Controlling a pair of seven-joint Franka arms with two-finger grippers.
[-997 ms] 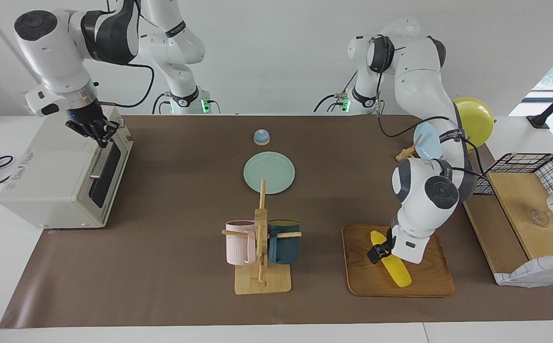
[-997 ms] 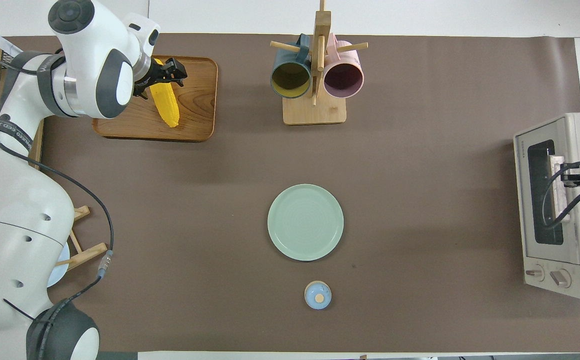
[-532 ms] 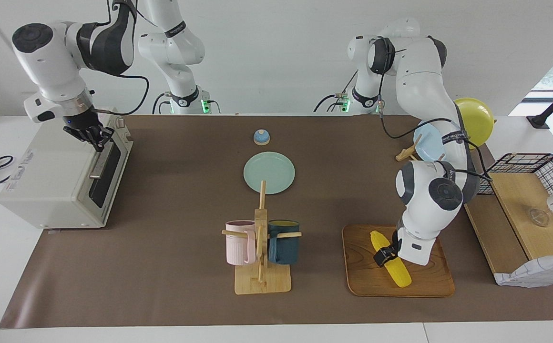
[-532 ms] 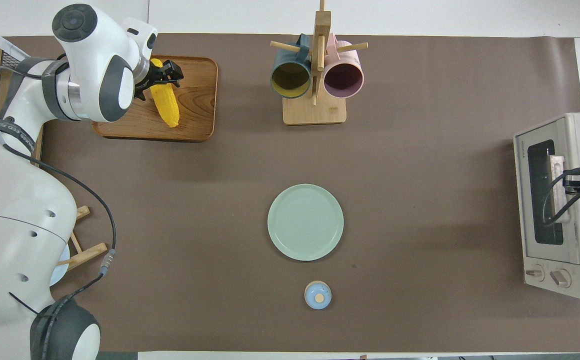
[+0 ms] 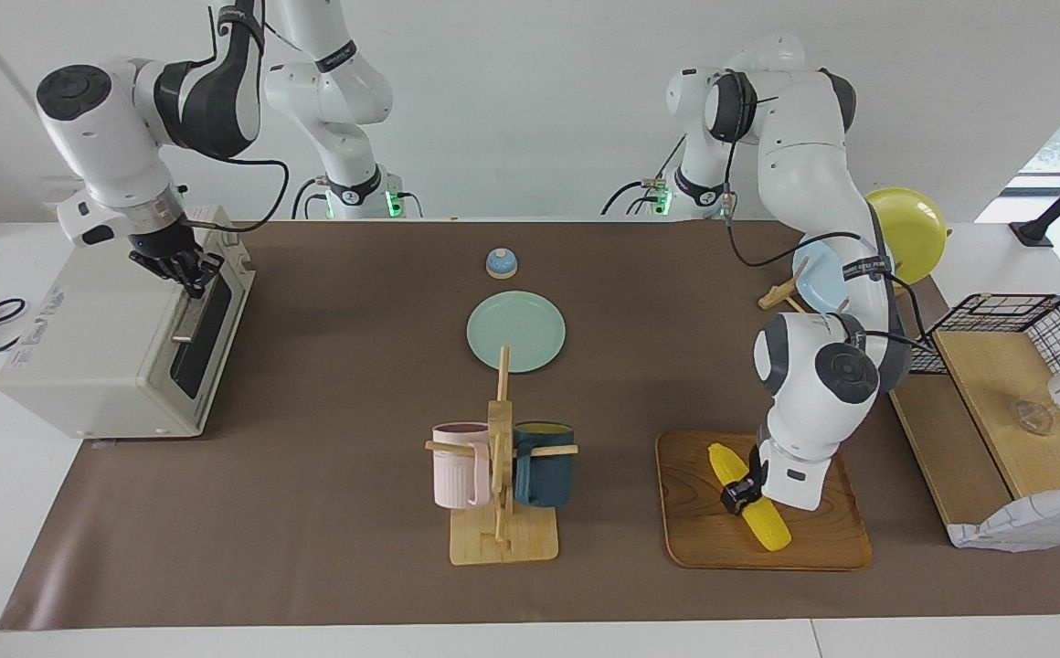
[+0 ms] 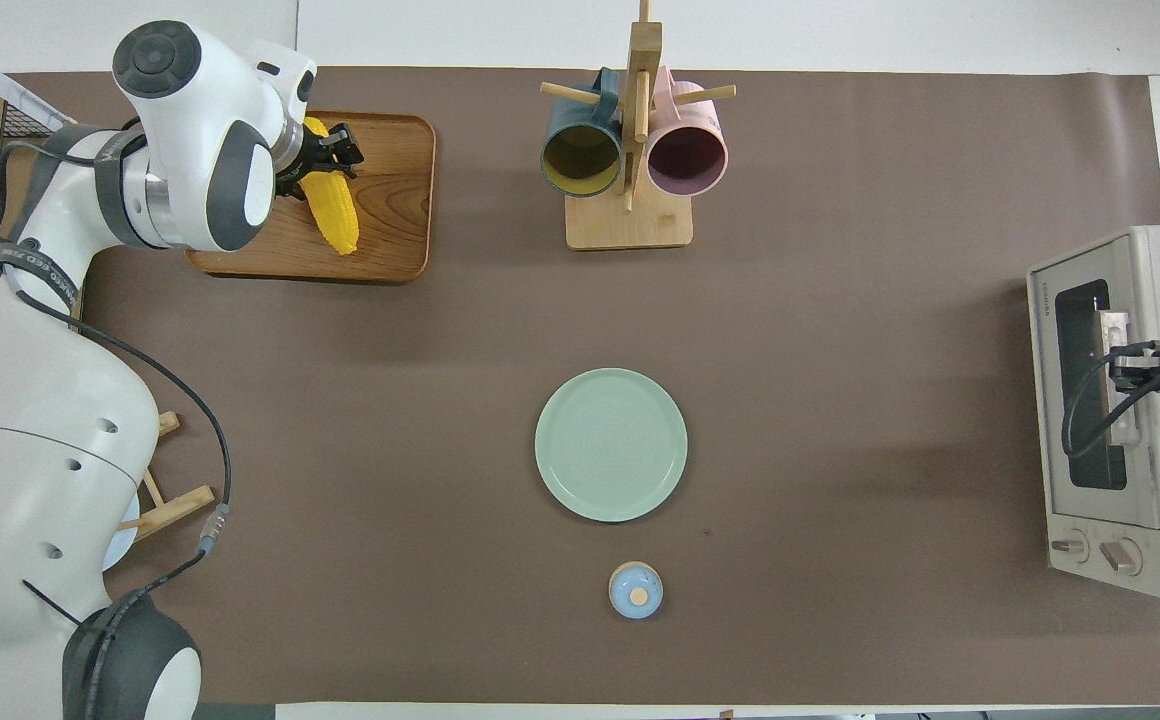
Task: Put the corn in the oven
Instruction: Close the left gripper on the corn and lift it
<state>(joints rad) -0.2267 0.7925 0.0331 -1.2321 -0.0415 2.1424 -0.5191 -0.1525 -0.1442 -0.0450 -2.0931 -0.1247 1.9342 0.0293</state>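
The yellow corn (image 5: pixel 761 523) (image 6: pixel 337 207) lies on a wooden tray (image 5: pixel 827 548) (image 6: pixel 395 235) toward the left arm's end of the table. My left gripper (image 5: pixel 738 492) (image 6: pixel 330 165) is down on the tray, shut around the cob near its middle. The off-white oven (image 5: pixel 100 347) (image 6: pixel 1155 300) stands at the right arm's end with its dark glass door (image 5: pixel 201 338) (image 6: pixel 1090 385) closed. My right gripper (image 5: pixel 185 274) (image 6: pixel 1125 365) is shut, with its tips at the top of the door, by the bar handle (image 5: pixel 188 320).
A wooden mug rack (image 5: pixel 501 535) with a pink and a dark blue mug stands mid-table. Nearer the robots lie a green plate (image 5: pixel 516 331) and a small blue knob (image 5: pixel 501 263). A plate stand with a light blue plate (image 5: pixel 909 228) and a wire basket (image 5: pixel 1014 315) are beside the tray.
My left gripper has sunk onto the corn and closed on it. My right gripper has shifted a little at the oven's top edge, toward the door handle.
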